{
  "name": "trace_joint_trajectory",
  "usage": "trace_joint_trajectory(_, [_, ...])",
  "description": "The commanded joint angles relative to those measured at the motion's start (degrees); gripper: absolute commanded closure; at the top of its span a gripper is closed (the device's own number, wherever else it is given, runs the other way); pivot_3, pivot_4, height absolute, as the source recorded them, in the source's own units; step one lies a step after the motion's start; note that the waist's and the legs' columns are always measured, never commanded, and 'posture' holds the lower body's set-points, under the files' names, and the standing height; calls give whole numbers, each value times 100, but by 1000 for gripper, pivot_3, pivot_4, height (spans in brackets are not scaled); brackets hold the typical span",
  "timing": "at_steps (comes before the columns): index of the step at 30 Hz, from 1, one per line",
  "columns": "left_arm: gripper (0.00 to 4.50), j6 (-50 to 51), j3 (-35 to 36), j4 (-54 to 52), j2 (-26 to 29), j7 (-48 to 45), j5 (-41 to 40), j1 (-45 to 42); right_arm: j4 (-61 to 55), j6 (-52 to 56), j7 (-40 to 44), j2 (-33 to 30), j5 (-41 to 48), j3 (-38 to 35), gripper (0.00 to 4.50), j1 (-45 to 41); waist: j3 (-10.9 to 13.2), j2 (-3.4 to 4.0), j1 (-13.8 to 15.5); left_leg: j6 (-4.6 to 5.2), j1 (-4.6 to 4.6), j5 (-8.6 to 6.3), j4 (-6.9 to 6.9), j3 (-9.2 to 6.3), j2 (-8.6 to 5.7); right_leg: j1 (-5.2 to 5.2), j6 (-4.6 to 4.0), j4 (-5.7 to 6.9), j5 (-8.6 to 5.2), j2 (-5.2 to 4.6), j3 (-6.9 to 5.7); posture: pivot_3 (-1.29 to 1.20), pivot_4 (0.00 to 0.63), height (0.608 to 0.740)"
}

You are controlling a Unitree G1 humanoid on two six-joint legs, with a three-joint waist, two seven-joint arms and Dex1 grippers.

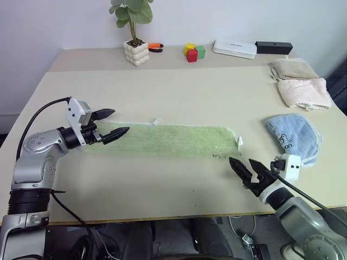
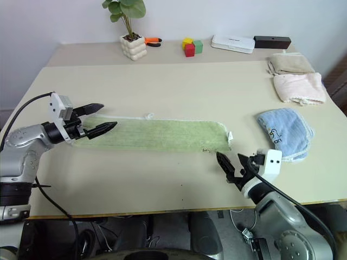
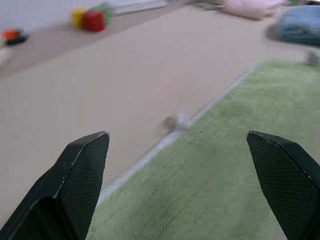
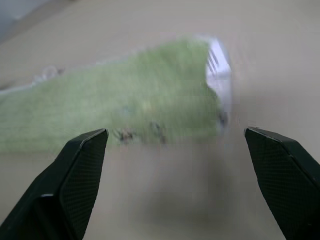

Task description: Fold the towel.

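The towel [image 1: 168, 140], light green with a whitish stitched edge, lies flat as a long narrow strip across the middle of the table. A small dark mark sits near its front right corner. My left gripper [image 1: 111, 123] hovers open over the towel's left end, holding nothing. My right gripper [image 1: 245, 169] is open and empty, in front of the towel's right end and apart from it. In the left wrist view the towel [image 3: 225, 175] spreads out between the two fingers. In the right wrist view the towel's right end [image 4: 150, 95] lies ahead of the fingers.
A light blue cloth [image 1: 294, 136] lies right of the towel. Pink [image 1: 303, 92] and beige [image 1: 294, 69] folded towels sit at the back right. A potted plant [image 1: 134, 38], coloured blocks [image 1: 192, 52], a white box [image 1: 234, 49] and a black box [image 1: 274, 47] line the far edge.
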Motion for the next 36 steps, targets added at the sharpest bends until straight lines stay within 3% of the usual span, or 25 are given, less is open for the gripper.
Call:
trace_joint_trajectory(1, [15,145,104,-103,195,-435,-296,24,-209,-107,-417,392,304,110,54,54,0,-1,0,0,0,0,0,0,1,0,-4,-1,-2,1,0,0,150,740])
trace_joint_trajectory(13, [15,578,331,-776,455,-646,-682,392,807,-79,-1265,991,847,327,54,-698,-2,-8,-15,0,-3,0,-2,1,5,-3,-14,-6,-8,1,1,0,150,740])
trace_joint_trajectory(21, [15,471,374,-1139,227,-253,-688,685,1795,-324,-1393,1264,768,407,54,-1458,-18,-34,-44,1,2,0,-1,2,11,0,-16,-6,-6,7,1,0,150,740])
trace_joint_trajectory(24, [0,497,394,-1237,184,-132,-703,771,2130,-436,-1456,1378,851,291,889,-1679,-28,-50,-69,1,2,0,-1,1,13,0,-17,-5,-6,10,1,0,150,740])
trace_joint_trajectory(31, [0,448,405,-1205,162,-11,-695,806,2295,-647,-1785,1520,994,90,4418,-1998,-43,-76,-140,1,4,0,-4,1,16,0,-17,-4,-6,13,0,0,150,740])
trace_joint_trajectory(36, [0,342,327,-1105,114,10,-629,747,2243,-760,-1970,1369,972,-12,4472,-2202,-48,-83,-127,0,2,0,-3,2,15,2,-17,-8,-6,9,0,0,150,740])
